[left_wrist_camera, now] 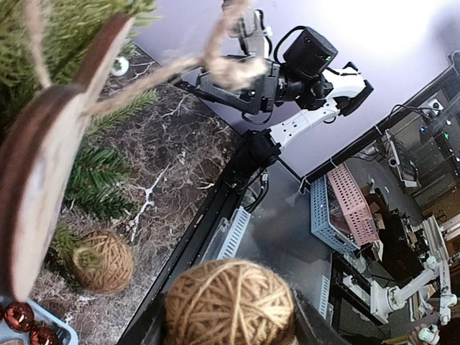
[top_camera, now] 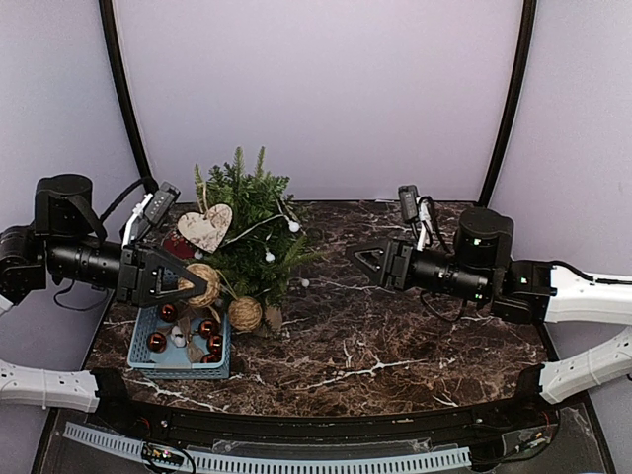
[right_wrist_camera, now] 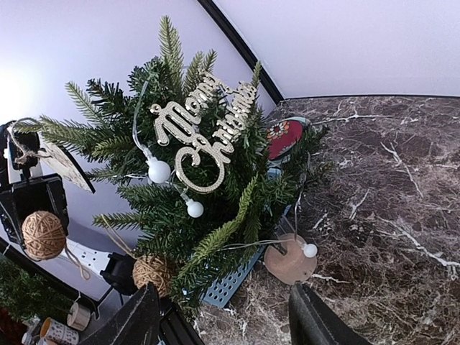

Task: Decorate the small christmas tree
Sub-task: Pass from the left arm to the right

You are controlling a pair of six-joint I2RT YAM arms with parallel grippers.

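Observation:
The small christmas tree [top_camera: 252, 222] stands at the back left of the table on a pale wooden base [right_wrist_camera: 290, 260]. It carries a gold "Merry Christmas" sign [right_wrist_camera: 203, 128], white light bulbs [right_wrist_camera: 159, 171], a wooden heart [top_camera: 204, 227] and a low-hanging twine ball [top_camera: 245, 314]. My left gripper [top_camera: 196, 284] is shut on a second twine ball [left_wrist_camera: 230, 302], held just left of the tree's lower branches, its string hanging downward. My right gripper [top_camera: 363, 259] is open and empty to the right of the tree, pointing at it, with both fingers [right_wrist_camera: 136, 323] apart.
A blue basket [top_camera: 144, 363] with red baubles [top_camera: 157, 342] sits in front of the tree on the left. A red ornament [right_wrist_camera: 285, 136] hangs at the tree's far side. Dark marble table [top_camera: 395, 336] stretches to the right; a black rail [top_camera: 326, 420] runs along the near edge.

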